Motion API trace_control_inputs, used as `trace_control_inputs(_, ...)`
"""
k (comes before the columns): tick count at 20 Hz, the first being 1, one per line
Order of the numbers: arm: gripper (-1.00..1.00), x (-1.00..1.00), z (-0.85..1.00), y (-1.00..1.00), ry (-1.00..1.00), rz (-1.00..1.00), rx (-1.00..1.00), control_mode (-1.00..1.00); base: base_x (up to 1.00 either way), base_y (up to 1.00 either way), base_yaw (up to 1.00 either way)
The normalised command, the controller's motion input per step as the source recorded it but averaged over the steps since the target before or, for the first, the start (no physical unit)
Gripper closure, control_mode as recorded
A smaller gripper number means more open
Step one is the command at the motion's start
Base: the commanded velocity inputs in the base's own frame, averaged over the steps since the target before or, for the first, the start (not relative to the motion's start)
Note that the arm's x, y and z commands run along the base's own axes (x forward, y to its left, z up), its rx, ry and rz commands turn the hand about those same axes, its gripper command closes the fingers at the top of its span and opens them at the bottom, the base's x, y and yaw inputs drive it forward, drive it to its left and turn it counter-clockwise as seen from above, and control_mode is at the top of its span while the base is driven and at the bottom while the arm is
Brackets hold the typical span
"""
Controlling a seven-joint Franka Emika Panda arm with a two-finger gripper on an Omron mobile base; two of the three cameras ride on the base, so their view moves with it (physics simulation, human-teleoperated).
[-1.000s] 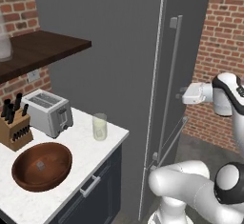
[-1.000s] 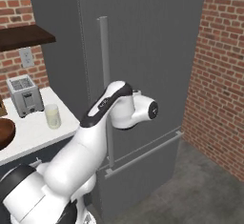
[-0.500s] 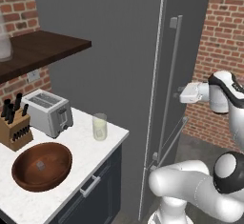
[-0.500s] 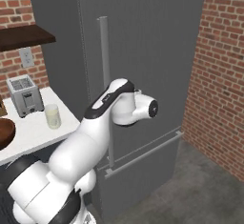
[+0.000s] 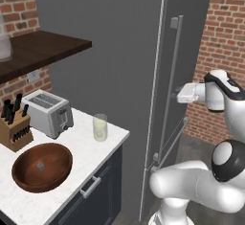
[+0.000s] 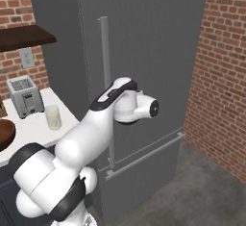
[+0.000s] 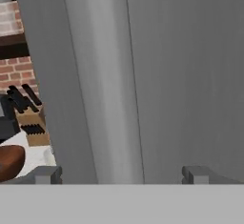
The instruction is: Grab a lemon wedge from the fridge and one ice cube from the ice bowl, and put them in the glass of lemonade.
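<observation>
The fridge is a tall matte grey unit with its door shut, so the lemon wedge is hidden. My gripper is open right at the long vertical bar handle. In the hand view the handle rises between the spread fingertips of the gripper, nearer the left one. On the counter to the left, the dark wooden ice bowl holds a pale ice cube. The glass of lemonade stands near the counter's fridge-side edge.
A silver toaster and a knife block stand behind the bowl. A dark wooden shelf hangs above the counter. A brick wall stands right of the fridge, with open grey floor in front.
The hand has edged a little closer to the fridge handle. The jaws have stayed open and nothing on the counter has moved.
</observation>
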Motion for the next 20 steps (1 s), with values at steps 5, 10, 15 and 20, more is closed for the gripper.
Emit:
trace_control_inputs(5,-1.00,0.17,-0.01,0.01,0.00,0.00,0.00,-1.00,0.00,0.00,0.00)
trace_control_inputs(10,-1.00,0.05,0.00,0.14,0.00,0.00,0.00,-1.00,0.00,0.00,0.00)
trace_control_inputs(15,-1.00,0.00,0.00,0.31,0.00,0.00,0.00,-1.00,0.00,0.00,0.00)
trace_control_inputs(20,-1.00,0.05,0.00,0.24,0.00,0.00,0.00,-1.00,0.00,0.00,0.00)
